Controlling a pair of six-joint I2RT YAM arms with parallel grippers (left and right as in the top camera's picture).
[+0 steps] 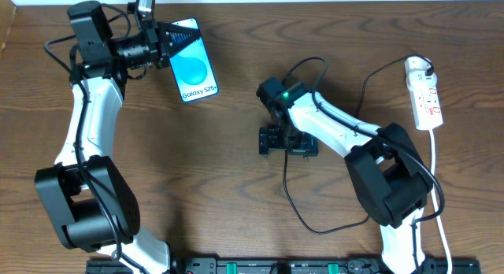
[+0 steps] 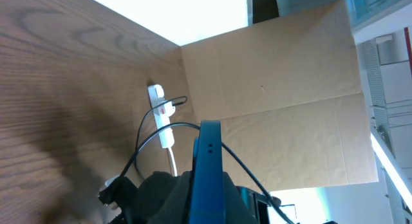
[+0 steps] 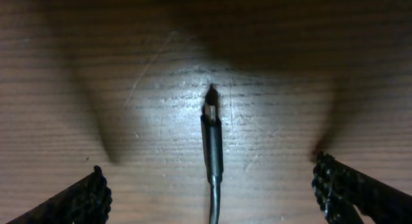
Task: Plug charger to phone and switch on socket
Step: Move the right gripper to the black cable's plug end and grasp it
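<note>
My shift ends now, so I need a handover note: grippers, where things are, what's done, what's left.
Left gripper: shut on the phone, screen up, far left.
Right gripper: open, over the charger plug lying loose on the table.
Socket: far right, black cable plugged into it.
Done: phone gripped.
Left: grasp the plug, fit it into the phone, switch on the socket.

You had a dark wood-grain bench (image 1: 236, 219) filling the overhead frame. In the left wrist view, a brown cardboard panel (image 2: 277, 102) stood centre right, with bright white light (image 2: 187, 11) at top.
</note>
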